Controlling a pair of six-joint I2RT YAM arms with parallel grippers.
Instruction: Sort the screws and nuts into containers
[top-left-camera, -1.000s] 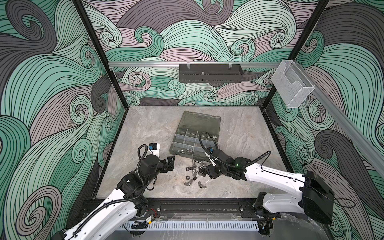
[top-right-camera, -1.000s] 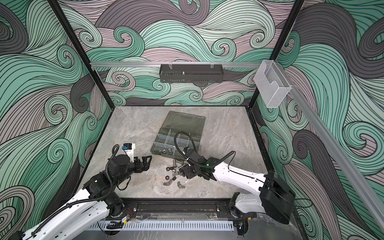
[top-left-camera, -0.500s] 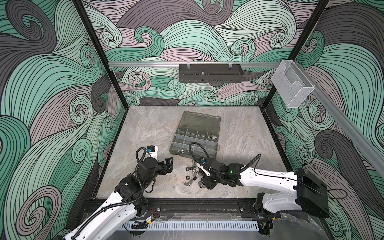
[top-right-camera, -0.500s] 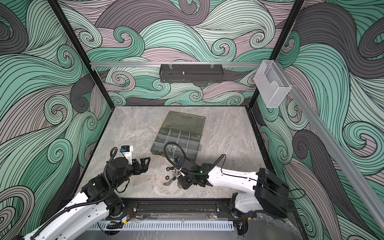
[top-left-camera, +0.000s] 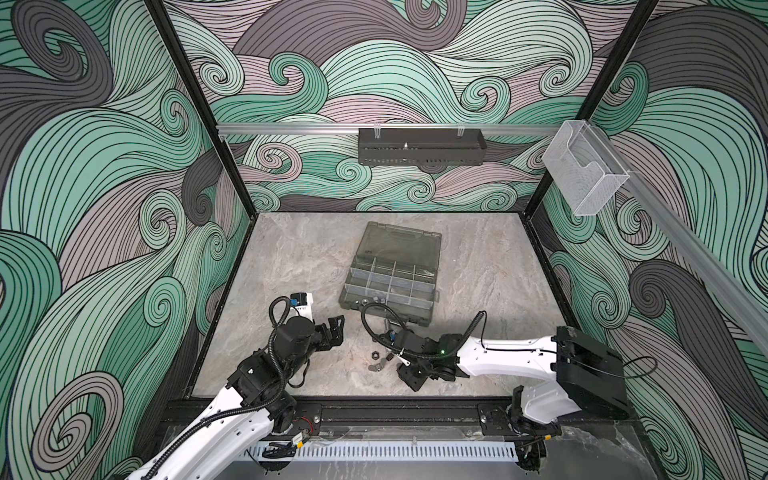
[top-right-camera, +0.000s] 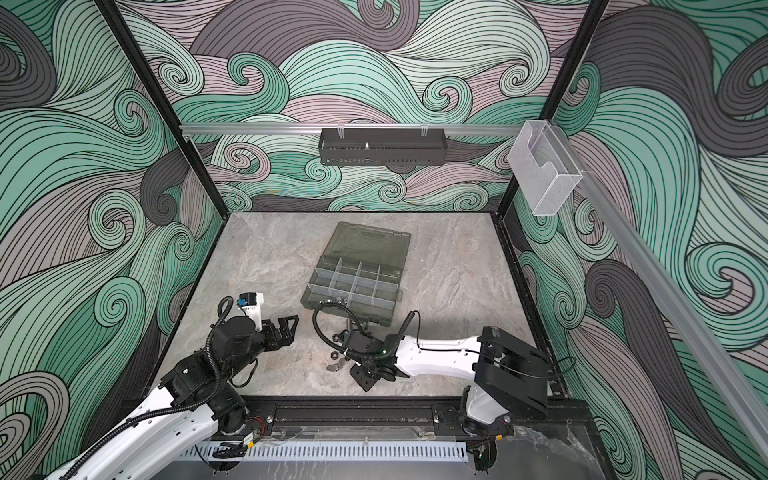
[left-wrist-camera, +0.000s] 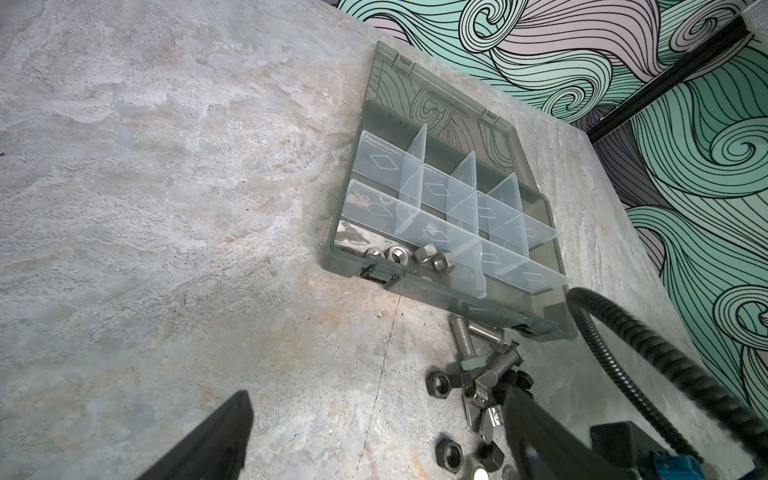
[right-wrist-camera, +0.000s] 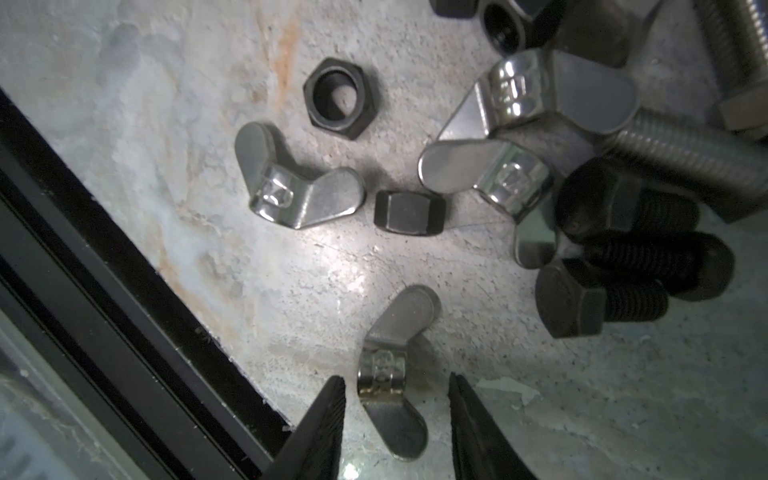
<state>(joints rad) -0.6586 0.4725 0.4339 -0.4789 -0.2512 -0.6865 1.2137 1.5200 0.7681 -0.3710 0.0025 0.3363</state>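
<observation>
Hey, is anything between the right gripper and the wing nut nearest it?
Nothing visible. The wing nut lies on the table between the right gripper's open jaws, a gap on each side; the black screws lie clear of it.

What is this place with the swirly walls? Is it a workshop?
Probably a robot practice booth, not a workshop: two white robot arms reach over a stone-look table, swirly walls box it in, and loose nuts and screws lie by a grey organiser case.

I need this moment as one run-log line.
left gripper: open, empty | right gripper: open, astride wing nut, no contact | case: open, some nuts inside | screws: on table
</observation>
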